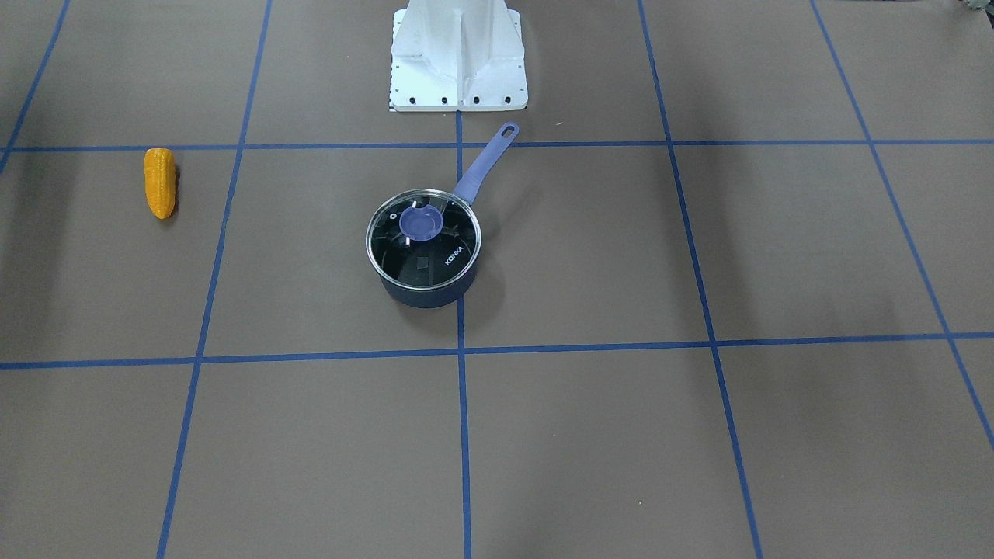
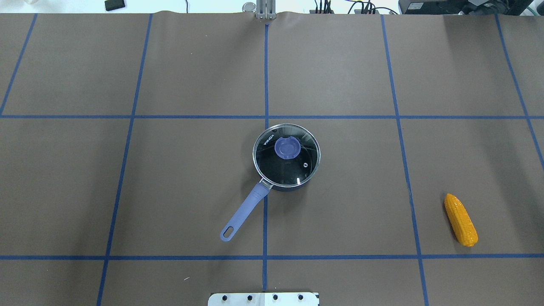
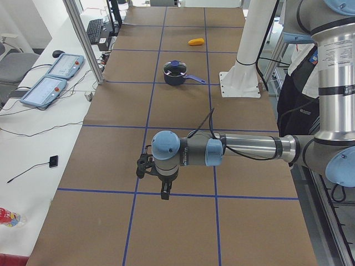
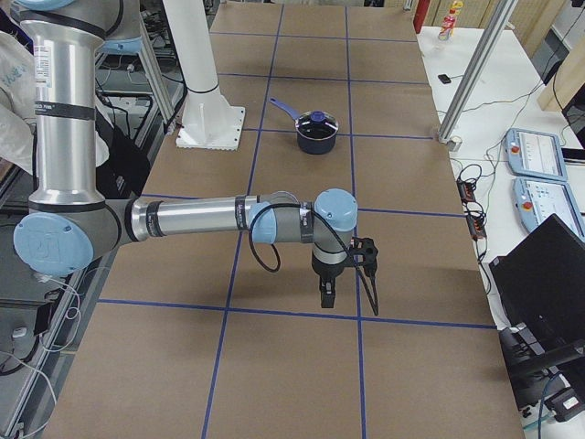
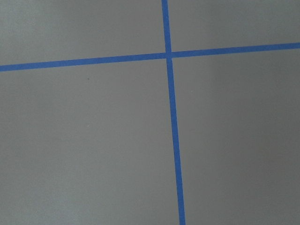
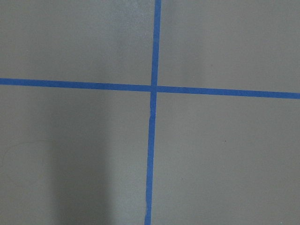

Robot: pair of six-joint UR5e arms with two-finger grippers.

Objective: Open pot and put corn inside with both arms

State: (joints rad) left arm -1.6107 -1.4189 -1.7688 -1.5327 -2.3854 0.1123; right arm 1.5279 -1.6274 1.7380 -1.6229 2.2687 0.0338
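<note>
Overhead view, read left to right, all places taken from the pot.

- Left arm (image 3: 244, 148): seen only in the left side view, stretched level over the table (image 2: 170, 178), far out on the pot's left. Left pincer (image 3: 165, 195) hangs pointing down above a blue tape line (image 2: 264, 63), well apart from the pot. Cannot tell whether its fingers are apart or together. Its wrist camera shows only bare table and a tape crossing (image 5: 168, 54).
- Handle (image 2: 246, 210): pale purple, runs from the pot toward the white base plate (image 2: 263, 298) and slants to the left, hanging hole at its free end.
- Pot (image 1: 427, 295): dark blue, upright, standing on the centre tape line. Glass lid (image 2: 293, 170) sits closed on it, purple knob (image 2: 287, 148) in the middle.
- Corn (image 2: 460, 219): orange-yellow, lying flat on the table well to the right of the pot, one tape line across and somewhat nearer the base plate. Narrower end points away from the base plate. Nothing touches it.
- Right arm (image 4: 192, 218): seen only in the right side view, level over the table, far out on the pot's right, beyond the corn. Right pincer (image 4: 327, 300) points down, empty; fingers apart or together, cannot tell. Its wrist camera shows another tape crossing (image 6: 153, 87).
</note>
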